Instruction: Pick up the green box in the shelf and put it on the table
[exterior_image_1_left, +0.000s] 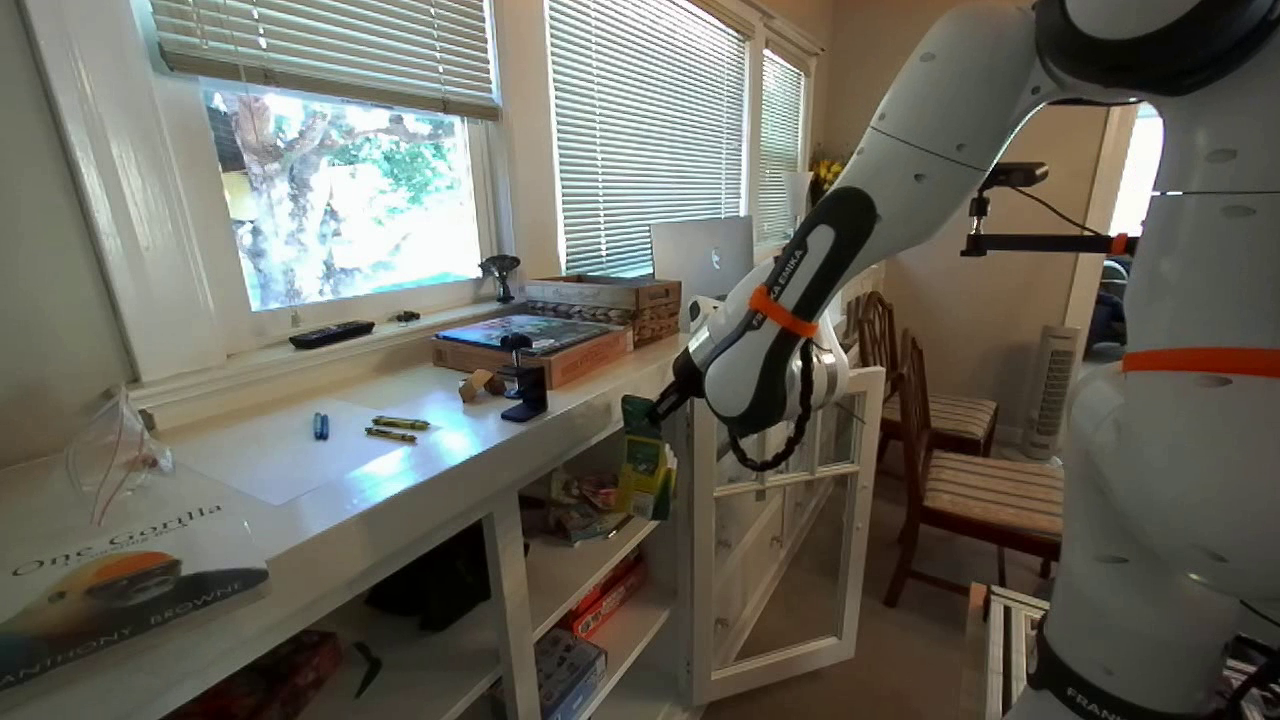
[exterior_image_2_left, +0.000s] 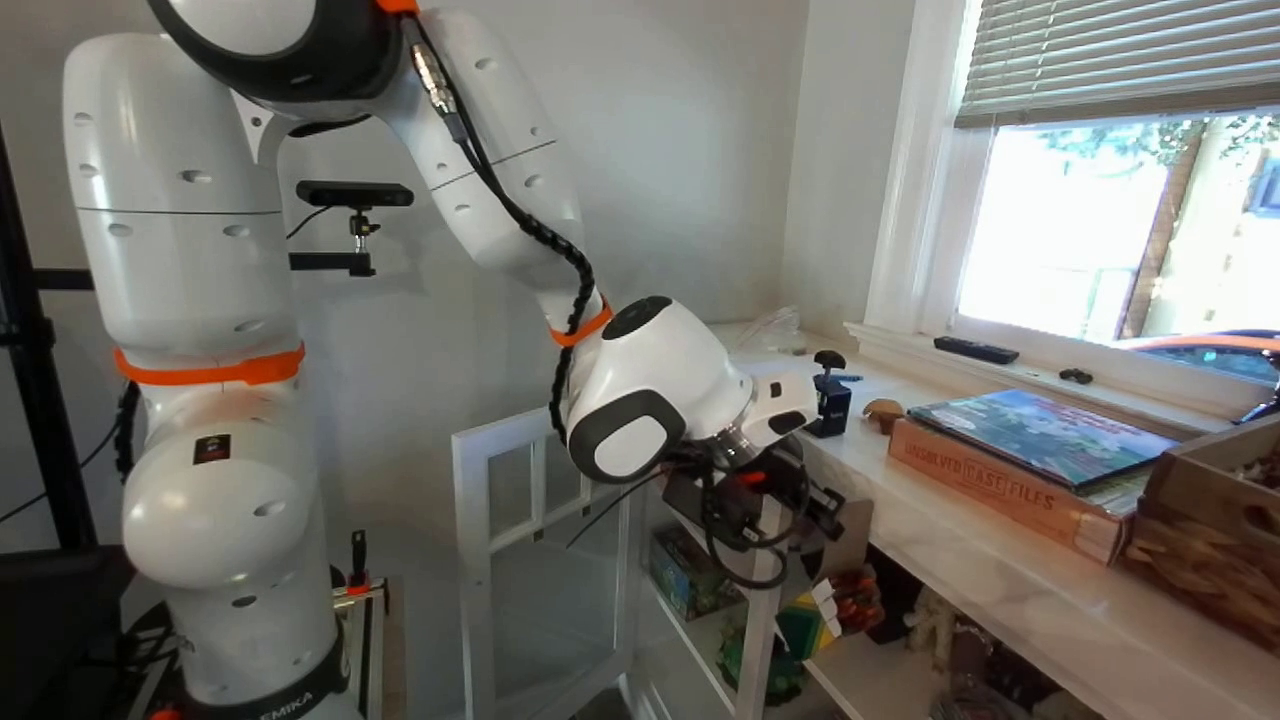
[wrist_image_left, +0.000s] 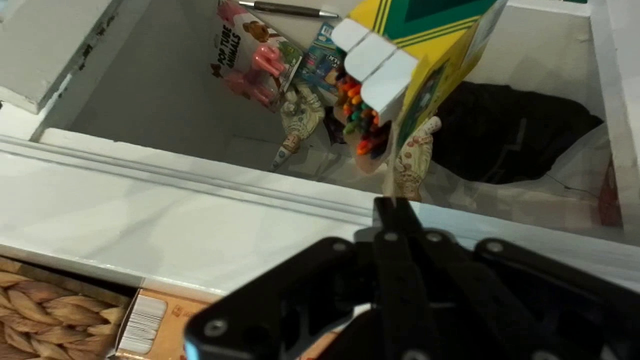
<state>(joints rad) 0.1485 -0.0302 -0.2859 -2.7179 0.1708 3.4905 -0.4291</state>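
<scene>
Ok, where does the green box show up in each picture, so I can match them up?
In an exterior view: the green box is centred left to right, a bit below mid-height.
In an exterior view: the green box is low, right of the middle.
In the wrist view: the green box is right of the middle, cut off by the top edge.
Shared landmark: the white table shows in all three.
</scene>
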